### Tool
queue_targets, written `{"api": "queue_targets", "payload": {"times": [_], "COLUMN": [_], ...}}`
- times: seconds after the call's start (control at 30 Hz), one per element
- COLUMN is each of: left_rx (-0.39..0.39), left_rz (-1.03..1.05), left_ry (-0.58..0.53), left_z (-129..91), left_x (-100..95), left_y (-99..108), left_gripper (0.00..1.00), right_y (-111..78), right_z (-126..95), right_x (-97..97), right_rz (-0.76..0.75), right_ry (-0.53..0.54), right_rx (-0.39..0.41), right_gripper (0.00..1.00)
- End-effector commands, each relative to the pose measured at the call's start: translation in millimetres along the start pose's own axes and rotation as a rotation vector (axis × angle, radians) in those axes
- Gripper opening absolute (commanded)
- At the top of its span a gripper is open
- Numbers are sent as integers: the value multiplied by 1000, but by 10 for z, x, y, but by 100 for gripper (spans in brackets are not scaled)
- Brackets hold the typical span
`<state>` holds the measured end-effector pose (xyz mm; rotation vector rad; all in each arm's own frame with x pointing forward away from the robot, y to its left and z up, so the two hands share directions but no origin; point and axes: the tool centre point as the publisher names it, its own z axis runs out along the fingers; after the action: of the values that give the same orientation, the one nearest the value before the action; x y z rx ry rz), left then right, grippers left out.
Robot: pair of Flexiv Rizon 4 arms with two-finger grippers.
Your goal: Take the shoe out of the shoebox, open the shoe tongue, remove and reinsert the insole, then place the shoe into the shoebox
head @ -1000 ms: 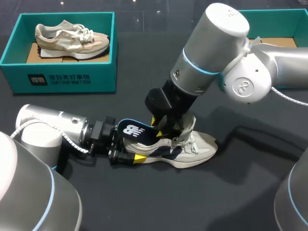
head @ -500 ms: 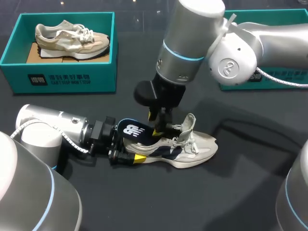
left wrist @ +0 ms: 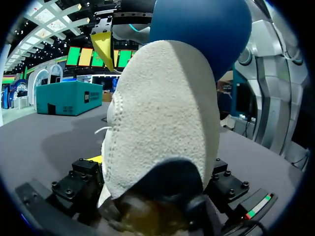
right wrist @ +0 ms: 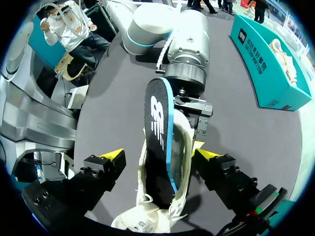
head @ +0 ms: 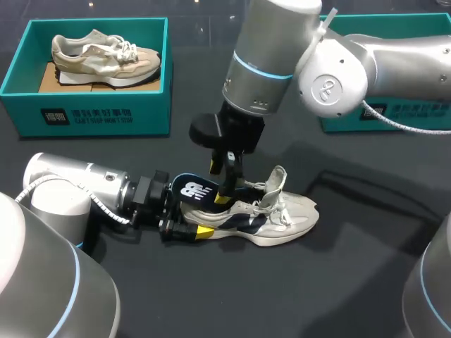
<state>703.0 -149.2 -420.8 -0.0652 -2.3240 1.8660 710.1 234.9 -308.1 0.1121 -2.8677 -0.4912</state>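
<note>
- Judging by how things lie, the first step is done: the shoe (head: pixel 271 215) is out of its shoebox (head: pixel 423 116) and stands on the counter (head: pixel 282 296).
- The left pincer (head: pixel 190 229) is clamped on the shoe's heel, which fills the space between its fingers in the left wrist view.
- The tongue (head: pixel 276 179) stands pulled up with the laces slack, so that step looks done too.
- The insole (head: pixel 192 191) is only half seated. Its heel end juts out above the left pincer and its front end is down inside the shoe (whether it is coming out or going back in, I cannot tell).
- The right pincer (head: pixel 222 179) hangs just over the shoe's mouth, fingers spread wide either side of the insole and gripping nothing.
- Left to do, I'd say: finish the insole, then carry the shoe to the shoebox, which is well beyond the right pincer.
</note>
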Motion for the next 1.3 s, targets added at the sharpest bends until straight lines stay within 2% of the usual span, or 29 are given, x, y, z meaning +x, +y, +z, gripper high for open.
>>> {"api": "queue_targets", "payload": {"times": [0.03,0.13,0.17,0.3,0.77,1.03,1.3], "left_rx": [-1,-1,-1,-1,-1,-1,-1], "left_rz": [-1,-1,-1,-1,-1,-1,-1], "left_ry": [0,0,0,0,0,0,0], "left_z": [9,9,9,9,9,9,9], "left_x": [-19,-19,-19,-19,-19,-19,-19], "left_y": [12,12,12,12,12,12,12], "left_gripper": [0,0,0,0,0,0,0], "right_y": [-34,-48,-55,-58,-8,-54,-72], "right_z": [71,91,97,139,265,335,357], "right_x": [-122,-143,-148,-147,-58,-41,-23], "right_rz": [31,59,66,76,84,112,118], "right_ry": [72,102,107,147,184,220,252], "right_rx": [-37,-71,-77,-109,-177,-235,-253], "right_gripper": [73,59,51,48,38,28,26]}}
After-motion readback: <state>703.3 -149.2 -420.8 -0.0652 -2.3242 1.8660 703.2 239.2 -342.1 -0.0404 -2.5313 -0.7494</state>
